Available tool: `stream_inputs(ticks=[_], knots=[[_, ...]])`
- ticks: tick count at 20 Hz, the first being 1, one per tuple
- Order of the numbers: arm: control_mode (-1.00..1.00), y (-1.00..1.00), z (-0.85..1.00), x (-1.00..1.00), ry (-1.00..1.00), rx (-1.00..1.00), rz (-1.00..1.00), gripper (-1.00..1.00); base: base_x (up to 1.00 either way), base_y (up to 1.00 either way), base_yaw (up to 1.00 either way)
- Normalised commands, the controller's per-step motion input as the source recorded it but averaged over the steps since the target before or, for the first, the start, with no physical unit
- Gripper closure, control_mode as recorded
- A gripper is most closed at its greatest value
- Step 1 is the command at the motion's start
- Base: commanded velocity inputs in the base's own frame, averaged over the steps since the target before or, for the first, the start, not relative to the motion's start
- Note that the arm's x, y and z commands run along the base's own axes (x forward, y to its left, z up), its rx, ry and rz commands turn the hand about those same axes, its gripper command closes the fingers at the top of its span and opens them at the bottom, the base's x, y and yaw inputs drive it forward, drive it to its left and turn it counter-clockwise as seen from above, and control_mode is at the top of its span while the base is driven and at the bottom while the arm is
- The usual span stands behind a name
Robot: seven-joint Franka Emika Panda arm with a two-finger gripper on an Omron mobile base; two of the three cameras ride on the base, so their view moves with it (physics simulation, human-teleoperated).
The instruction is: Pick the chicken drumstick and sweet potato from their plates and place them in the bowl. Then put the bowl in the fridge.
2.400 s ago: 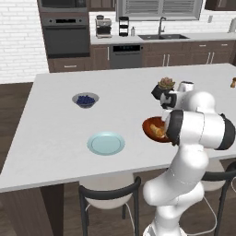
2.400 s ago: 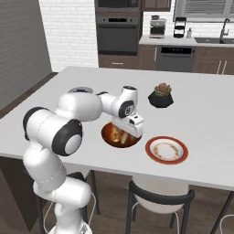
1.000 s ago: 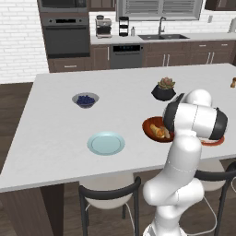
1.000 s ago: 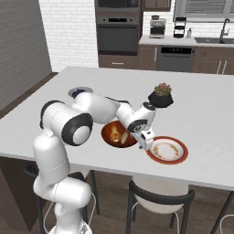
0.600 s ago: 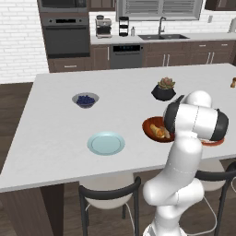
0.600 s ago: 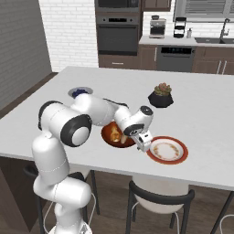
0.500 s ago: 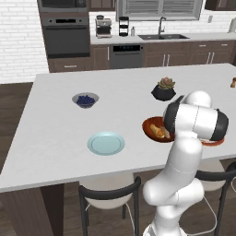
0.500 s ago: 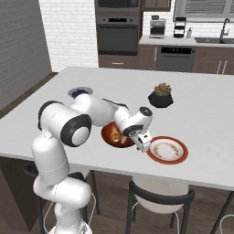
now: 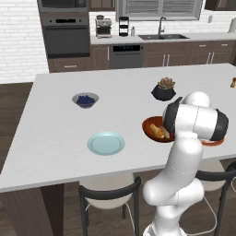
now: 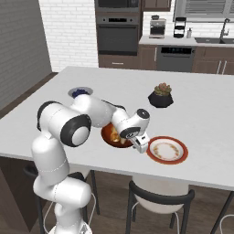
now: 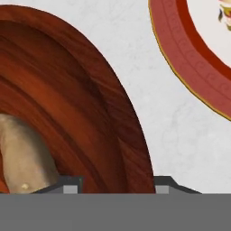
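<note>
The end effector point(image 10: 140, 147) is down at the right edge of the bowl point(image 10: 109, 135), low over the white bench point(image 10: 205, 105), in the narrow strip between the bowl and the red-rimmed plate point(image 10: 167, 150). In the hand view its two fingertips point(image 11: 71, 184) stand apart on either side of the bowl's wall point(image 11: 131, 149), one inside the rim and one outside over the bench, but I cannot tell whether they press on the wall. The bowl sits near the front edge of the bench, just beside the red-rimmed plate and not touching it. Inside it lies the chicken drumstick point(image 9: 159, 132), golden-orange, seen from the left base view, and the hand view shows the pale tan sweet potato point(image 11: 25, 155) resting on the bowl's floor at the lower left. The light blue plate point(image 9: 106, 143) lies well apart to the left of the bowl, nearer the front edge. Farther back on the bench stand a small grey bowl of blueberries point(image 9: 85, 99) and a black plant pot point(image 9: 163, 90) with a small succulent, the pot behind the bowl.
</note>
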Motion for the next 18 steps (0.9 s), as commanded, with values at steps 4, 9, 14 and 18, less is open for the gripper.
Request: stream_inputs(ticks=[4,9,14,18], knots=[[-1.0,0.0,-0.09,0.0,-0.03,0.0,0.0,1.0,0.0,0.0,0.0],[-1.0,0.0,0.01,0.0,-0.06,0.0,0.0,1.0,0.0,0.0,0.0],[-1.0,-0.02,0.83,-0.19,-0.1,0.0,-0.07,1.0,0.0,0.0,0.0],[-1.0,0.18,0.99,-0.46,-0.05,0.0,-0.13,1.0,0.0,0.0,0.0]])
